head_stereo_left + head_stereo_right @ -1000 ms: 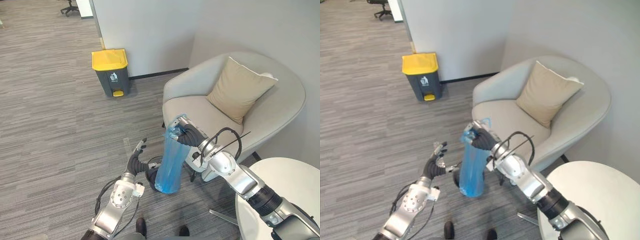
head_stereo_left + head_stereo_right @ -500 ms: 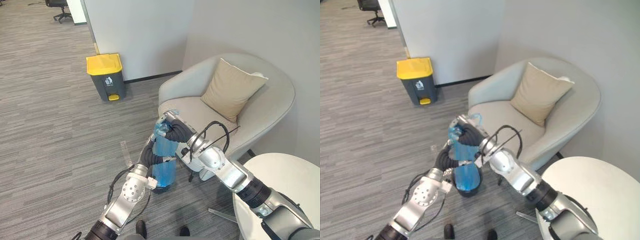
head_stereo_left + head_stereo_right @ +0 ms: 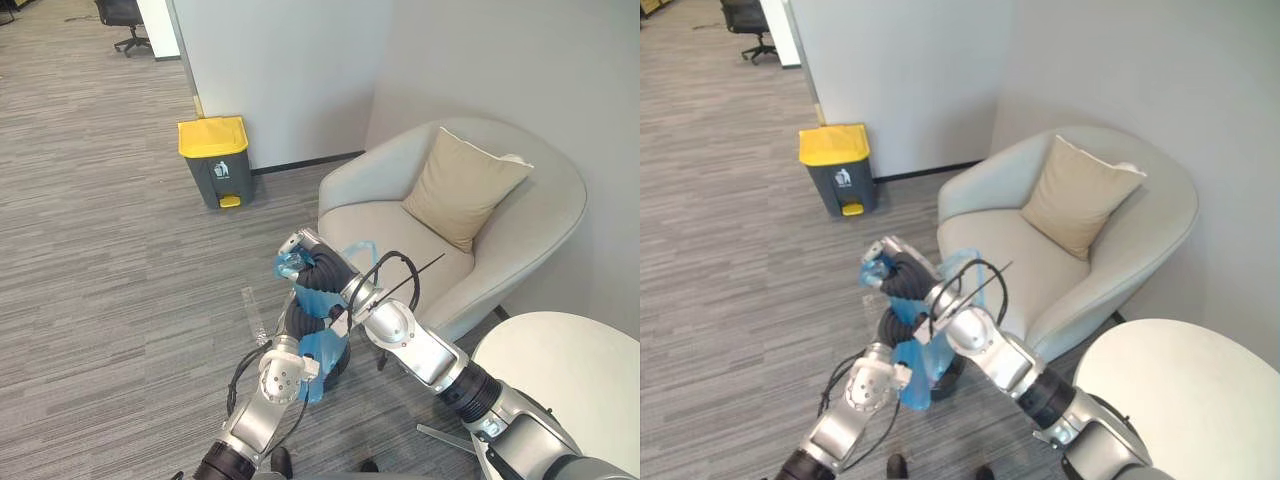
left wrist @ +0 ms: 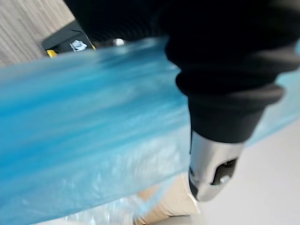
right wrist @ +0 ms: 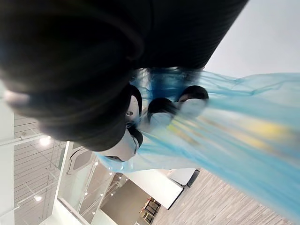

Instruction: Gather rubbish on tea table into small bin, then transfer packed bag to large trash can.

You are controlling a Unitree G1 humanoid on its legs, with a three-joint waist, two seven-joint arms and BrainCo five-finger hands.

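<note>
A blue rubbish bag [image 3: 322,352] hangs above the floor in front of the armchair. My right hand [image 3: 318,268] is shut on its bunched top, and its fingers curl round the blue plastic [image 5: 243,140] in the right wrist view. My left hand [image 3: 299,320] is pressed against the middle of the bag just below the right hand, its fingers hidden by the plastic. The bag [image 4: 93,117] stretches across the left wrist view. A small dark bin [image 3: 950,375] stands on the floor under the bag. The large grey trash can with a yellow lid [image 3: 215,160] stands by the wall, further away to the left.
A beige armchair [image 3: 520,230] with a tan cushion [image 3: 460,185] stands right behind the bag. The round white tea table [image 3: 570,370] is at the lower right. Grey striped floor [image 3: 110,260] lies between me and the trash can.
My right hand has raised the bag's top up and to the left. My left hand, open beside the bag a second ago, has come up against its middle. The camera has shifted slightly.
</note>
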